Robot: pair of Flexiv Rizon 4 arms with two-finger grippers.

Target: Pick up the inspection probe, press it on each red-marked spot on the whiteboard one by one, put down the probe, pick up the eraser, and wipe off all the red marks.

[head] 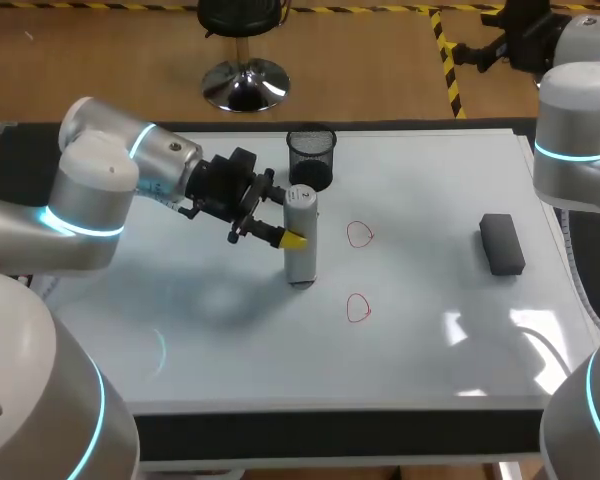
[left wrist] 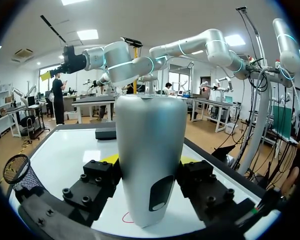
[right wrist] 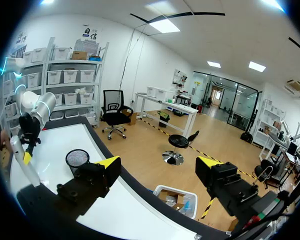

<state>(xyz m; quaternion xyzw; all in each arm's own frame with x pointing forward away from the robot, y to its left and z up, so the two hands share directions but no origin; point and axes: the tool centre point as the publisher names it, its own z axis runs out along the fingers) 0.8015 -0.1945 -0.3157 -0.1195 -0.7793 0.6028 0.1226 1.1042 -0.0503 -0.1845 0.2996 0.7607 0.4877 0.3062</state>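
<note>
Whiteboard [head: 180, 330] on bench. My left jaws clamp the upright probe [head: 300, 240] from both sides. Two red marks [head: 348, 236] near the probe; eraser [head: 501, 243] well apart from it. Right jaws wide.

Silver-grey, cylindrical inspection probe [head: 300, 245], upright, base at the whiteboard [head: 410, 350], clamped between the fingers of the left end effector [head: 294, 239]. To its right, a red mark [head: 360, 235], a second red mark [head: 358, 308] nearer the front edge. Dark block eraser [head: 501, 243] flat near the right edge.
</note>
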